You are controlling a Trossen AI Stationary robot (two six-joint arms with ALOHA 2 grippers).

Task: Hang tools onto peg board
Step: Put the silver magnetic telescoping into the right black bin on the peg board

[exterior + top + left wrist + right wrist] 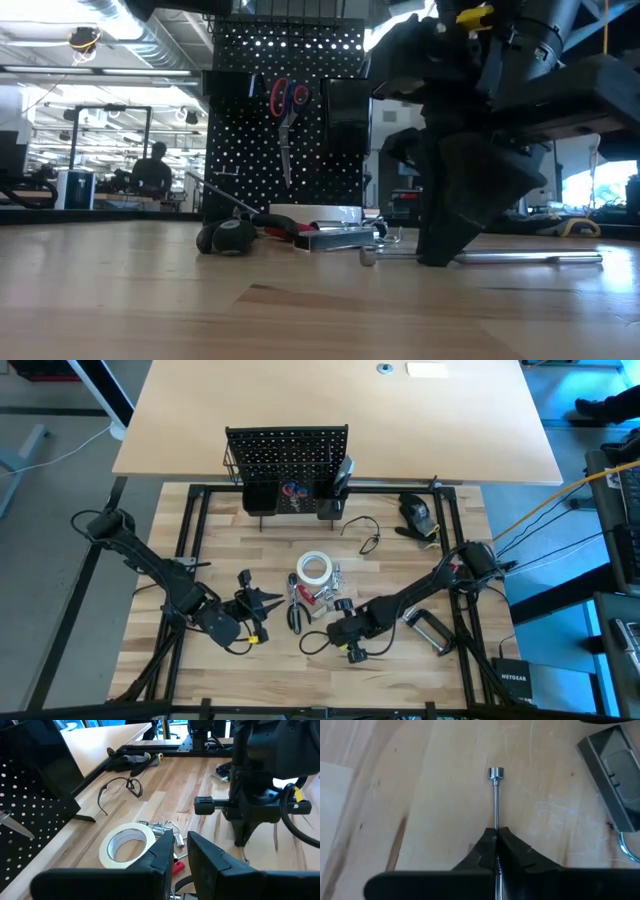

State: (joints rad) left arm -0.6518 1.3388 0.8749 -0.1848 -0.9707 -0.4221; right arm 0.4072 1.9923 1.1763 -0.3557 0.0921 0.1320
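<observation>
The right claw point(496, 840) is down low on the desk point(200, 560), near the middle. Its two fingers are pinched shut on a thin metal rod point(495, 800). The rod has a small round cap at its far end and lies flat on the wood, sticking straight out from the claw. A silver level point(615, 780) lies on the desk close beside it.

The left claw point(181, 851) hangs a bit above the desk on the left side. Its fingers are close together with only a thin gap between them, and nothing is in them. It points toward the pile of tools in the middle.

The peg board point(287, 452) stands upright at the back of the desk. It is black and full of little holes. Red scissors point(287, 98) hang on it with the blades pointing down. Black cups point(260, 498) sit along the bottom of the board.

The other tools lie on the desk in front of the board. A white roll of tape point(314, 569) lies flat there. Small shiny metal bits point(162, 827) lie right next to the tape. Pliers with black handles point(296, 615) lie just beside them. A silver clamp point(432, 632) lies farther to the right, near the right arm.

Clear safety glasses point(117, 790) lie on the desk between the tape and the board. A black glove point(415, 512) lies at the back right.
</observation>
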